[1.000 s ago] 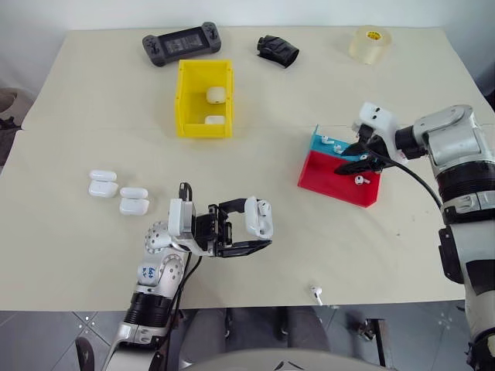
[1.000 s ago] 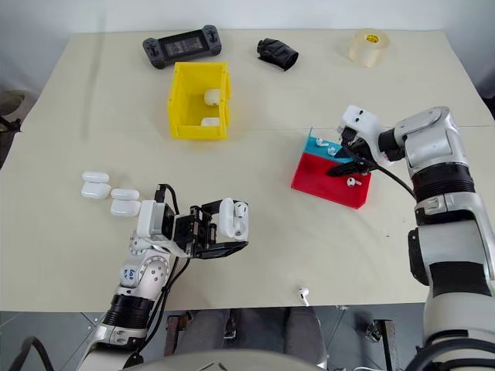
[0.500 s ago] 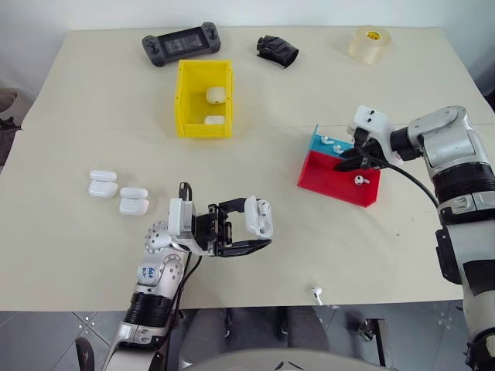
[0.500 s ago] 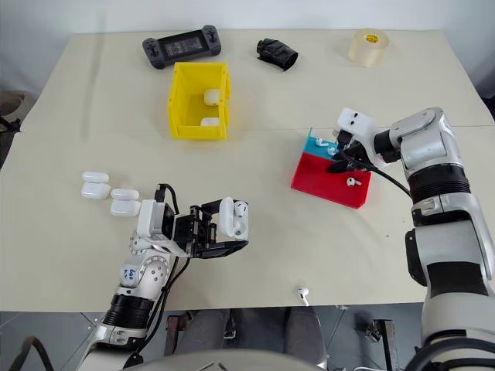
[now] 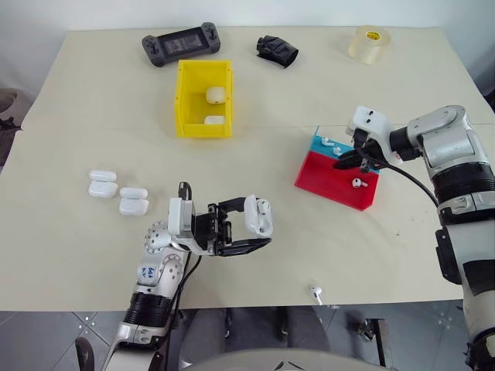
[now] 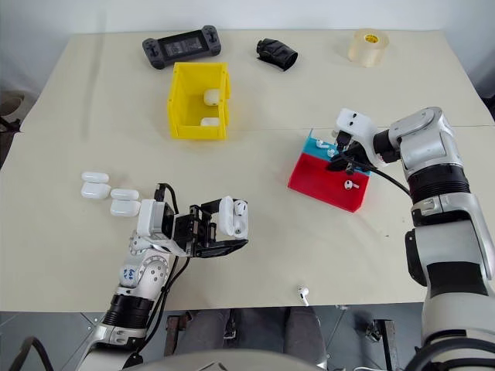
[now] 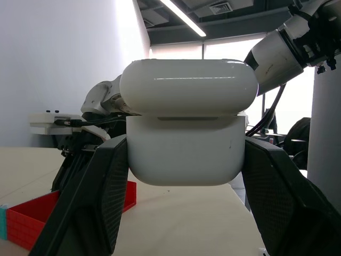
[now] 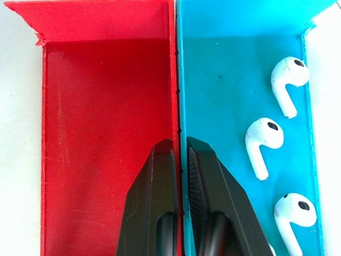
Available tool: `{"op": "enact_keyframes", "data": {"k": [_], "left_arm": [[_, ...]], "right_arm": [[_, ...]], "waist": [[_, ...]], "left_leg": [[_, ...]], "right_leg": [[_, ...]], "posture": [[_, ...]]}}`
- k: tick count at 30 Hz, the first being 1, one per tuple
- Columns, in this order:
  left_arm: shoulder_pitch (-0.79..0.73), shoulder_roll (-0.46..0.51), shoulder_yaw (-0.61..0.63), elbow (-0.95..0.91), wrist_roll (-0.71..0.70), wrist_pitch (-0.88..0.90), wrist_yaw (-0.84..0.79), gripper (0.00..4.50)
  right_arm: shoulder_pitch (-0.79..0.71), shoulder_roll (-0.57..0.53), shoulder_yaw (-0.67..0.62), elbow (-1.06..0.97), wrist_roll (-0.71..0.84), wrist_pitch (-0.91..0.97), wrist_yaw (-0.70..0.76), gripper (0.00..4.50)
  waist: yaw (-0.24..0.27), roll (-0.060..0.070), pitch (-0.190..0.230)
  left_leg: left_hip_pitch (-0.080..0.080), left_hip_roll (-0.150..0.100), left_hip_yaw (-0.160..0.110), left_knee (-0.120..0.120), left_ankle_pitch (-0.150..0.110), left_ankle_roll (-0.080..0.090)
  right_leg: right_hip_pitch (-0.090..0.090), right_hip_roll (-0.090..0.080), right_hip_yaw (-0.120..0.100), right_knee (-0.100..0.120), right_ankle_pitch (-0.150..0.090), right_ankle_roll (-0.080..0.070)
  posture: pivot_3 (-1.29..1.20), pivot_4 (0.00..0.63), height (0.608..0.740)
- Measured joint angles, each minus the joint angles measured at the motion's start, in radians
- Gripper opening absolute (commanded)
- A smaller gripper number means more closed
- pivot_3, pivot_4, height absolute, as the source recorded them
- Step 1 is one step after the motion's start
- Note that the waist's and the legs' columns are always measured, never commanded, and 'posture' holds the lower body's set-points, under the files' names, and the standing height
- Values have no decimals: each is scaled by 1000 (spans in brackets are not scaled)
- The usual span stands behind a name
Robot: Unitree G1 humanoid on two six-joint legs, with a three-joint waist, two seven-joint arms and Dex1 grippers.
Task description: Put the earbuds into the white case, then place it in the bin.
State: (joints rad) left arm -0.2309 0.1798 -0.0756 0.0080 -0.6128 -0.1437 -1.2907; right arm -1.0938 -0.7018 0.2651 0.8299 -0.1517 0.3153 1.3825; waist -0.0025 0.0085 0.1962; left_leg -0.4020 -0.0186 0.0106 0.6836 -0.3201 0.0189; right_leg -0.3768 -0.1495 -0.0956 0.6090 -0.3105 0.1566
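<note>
My left gripper point(image 5: 255, 228) hovers low over the table's near side, shut on a white case point(image 7: 186, 133) held clear of the surface. My right gripper point(image 8: 179, 146) is shut, one finger in the red tray point(image 8: 101, 117) and the other in the teal tray point(image 8: 224, 106), pinching the wall between them. At least four earbuds point(image 8: 262, 140) lie in the teal tray beside that finger. One more earbud point(image 5: 356, 183) lies in the red tray. The yellow bin point(image 5: 183, 100) stands at the far middle with two cases point(image 5: 216, 95) inside.
Two white cases point(image 5: 116, 192) lie on the table's left. A loose earbud point(image 5: 315, 292) rests near the front edge. At the back are a game controller point(image 5: 182, 42), a black object point(image 5: 278, 49) and a tape roll point(image 5: 369, 43).
My right gripper has closed from half open onto the wall between the trays. The trays have shifted slightly left. The left arm and its case have stayed put.
</note>
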Motion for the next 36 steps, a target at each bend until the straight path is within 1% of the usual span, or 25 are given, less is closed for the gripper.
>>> {"op": "enact_keyframes", "data": {"k": [8, 10, 17, 25, 30, 33, 36], "left_arm": [[0, 8, 0, -1, 0, 2, 5, 2928], [0, 9, 0, -1, -1, 2, 8, 2928], [0, 14, -1, -6, -3, 5, 12, 2928], [-1, 17, -1, -31, -4, 14, 16, 2928], [-1, 18, -2, -33, -5, 19, 18, 2928], [-2, 19, -1, -35, -5, 21, 21, 2928], [-1, 20, -1, -36, -5, 22, 24, 2928]], "right_arm": [[1, 0, 1, -1, -1, -8, 9, 335], [4, 0, 1, -4, -1, -8, 12, 3], [21, -6, 1, -42, 4, -14, 35, 3], [56, -31, 1, -82, 12, -72, 82, 3], [106, -49, 0, -151, 33, -122, 118, 3], [168, -82, 0, -225, 73, -201, 145, 3], [218, -112, 4, -292, 105, -242, 154, 3]], "waist": [[0, 0, 0], [0, 0, 0], [0, 0, 0], [1, 0, 0], [1, 0, 0], [2, 0, 0], [3, 0, 0]], "left_leg": [[0, 0, 0, 0, 0, 0], [0, 0, 0, 0, 0, 0], [0, 0, 0, 0, 0, 0], [0, 0, 0, 0, 0, 0], [0, 0, 0, 1, 0, 0], [0, 0, 0, 1, 0, 0], [0, 0, 0, 1, 0, 0]], "right_leg": [[0, 0, 0, 0, 0, 0], [0, 0, 0, 0, 0, 0], [0, 0, 0, 1, 0, 0], [0, 0, 0, 1, 0, 0], [0, 0, 0, 1, 0, 0], [0, 0, 0, 1, 0, 0], [0, 0, 0, 1, 0, 0]], "posture": [[0, 150, 740], [0, 150, 740], [0, 150, 740], [0, 150, 740], [0, 150, 740], [0, 150, 740], [0, 150, 740]]}}
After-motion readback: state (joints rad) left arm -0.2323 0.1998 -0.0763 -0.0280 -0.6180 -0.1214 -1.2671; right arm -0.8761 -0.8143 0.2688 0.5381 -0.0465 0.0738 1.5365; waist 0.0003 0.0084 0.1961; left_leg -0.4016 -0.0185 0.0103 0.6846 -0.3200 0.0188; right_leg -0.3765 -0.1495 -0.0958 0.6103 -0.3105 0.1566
